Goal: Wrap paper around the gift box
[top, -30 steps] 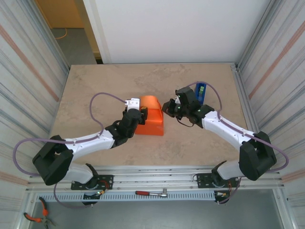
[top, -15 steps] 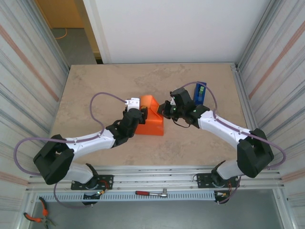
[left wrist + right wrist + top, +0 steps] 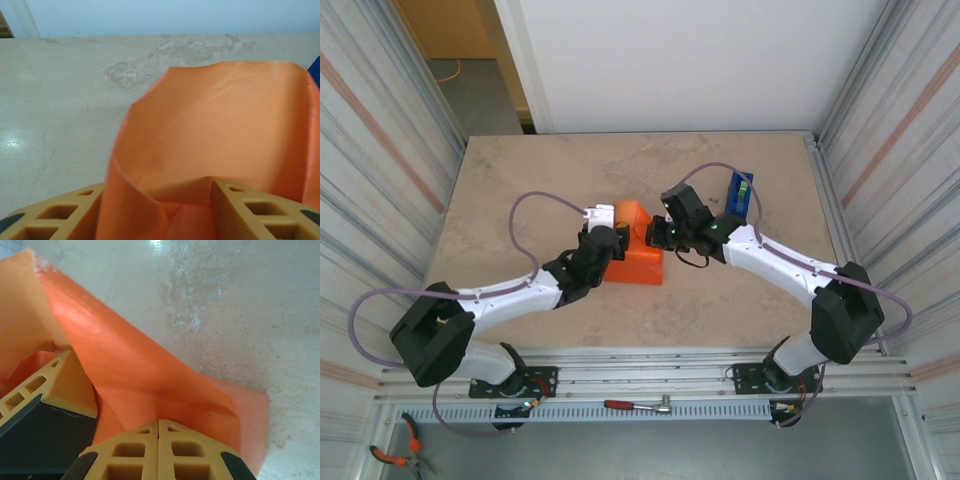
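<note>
Orange paper [image 3: 640,265] humps on the worktop [image 3: 520,180], gift box hidden underneath. Right fingers [image 3: 132,450], pressed together, bear on the fold. Left fingers [image 3: 55,215] straddle it, grip unclear. Too hard a shove could tear or unfold it.

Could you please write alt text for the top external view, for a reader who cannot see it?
Seen from above, two robot arms meet at a folded-up sheet of orange paper in the middle of a beige table, the left gripper and right gripper on opposite sides. A blue tape dispenser stands just beyond the right arm.
</note>
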You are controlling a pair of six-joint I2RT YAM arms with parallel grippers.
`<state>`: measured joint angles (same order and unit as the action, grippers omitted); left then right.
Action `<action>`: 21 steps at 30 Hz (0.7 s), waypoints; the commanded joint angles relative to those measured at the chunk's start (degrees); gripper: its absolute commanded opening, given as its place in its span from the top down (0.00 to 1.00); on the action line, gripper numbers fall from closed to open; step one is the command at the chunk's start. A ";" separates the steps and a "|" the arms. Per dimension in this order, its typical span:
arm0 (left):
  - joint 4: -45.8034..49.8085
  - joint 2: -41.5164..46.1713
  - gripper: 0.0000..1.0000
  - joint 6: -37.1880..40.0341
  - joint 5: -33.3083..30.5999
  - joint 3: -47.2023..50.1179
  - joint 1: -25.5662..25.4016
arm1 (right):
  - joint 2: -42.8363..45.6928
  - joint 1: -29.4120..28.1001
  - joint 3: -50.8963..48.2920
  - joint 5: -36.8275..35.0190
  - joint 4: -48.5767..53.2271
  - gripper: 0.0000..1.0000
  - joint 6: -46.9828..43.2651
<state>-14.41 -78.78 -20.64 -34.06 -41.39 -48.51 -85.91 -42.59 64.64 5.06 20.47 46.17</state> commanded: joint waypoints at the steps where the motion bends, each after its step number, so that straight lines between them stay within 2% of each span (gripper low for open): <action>1: 4.97 3.31 0.43 1.84 1.78 -3.34 0.16 | -3.79 -1.98 -1.57 -2.32 8.19 1.00 -3.09; 7: 11.60 14.14 0.34 -0.93 14.75 -6.58 7.00 | -3.97 -2.25 -1.96 -2.27 7.77 1.00 -3.22; 11: 14.39 20.20 0.34 -3.70 19.04 -5.41 12.90 | -3.84 -2.32 -2.66 -1.71 7.00 1.00 -2.96; 14: 14.15 22.43 0.46 -6.78 23.46 -2.49 18.45 | -3.83 -2.32 -3.14 -1.18 6.28 1.00 -2.77; 18: 13.48 21.16 0.76 -9.19 28.32 -0.34 23.28 | -3.64 -2.31 -3.76 -0.88 5.67 1.00 -2.65; 21: 12.03 18.00 0.83 -8.82 30.54 -0.49 23.90 | -3.56 -2.24 -3.99 -0.75 5.55 1.00 -2.57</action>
<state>-2.35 -58.74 -28.16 -8.60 -42.46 -24.97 -85.91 -43.64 64.25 2.59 19.70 44.29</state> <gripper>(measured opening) 0.182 0.061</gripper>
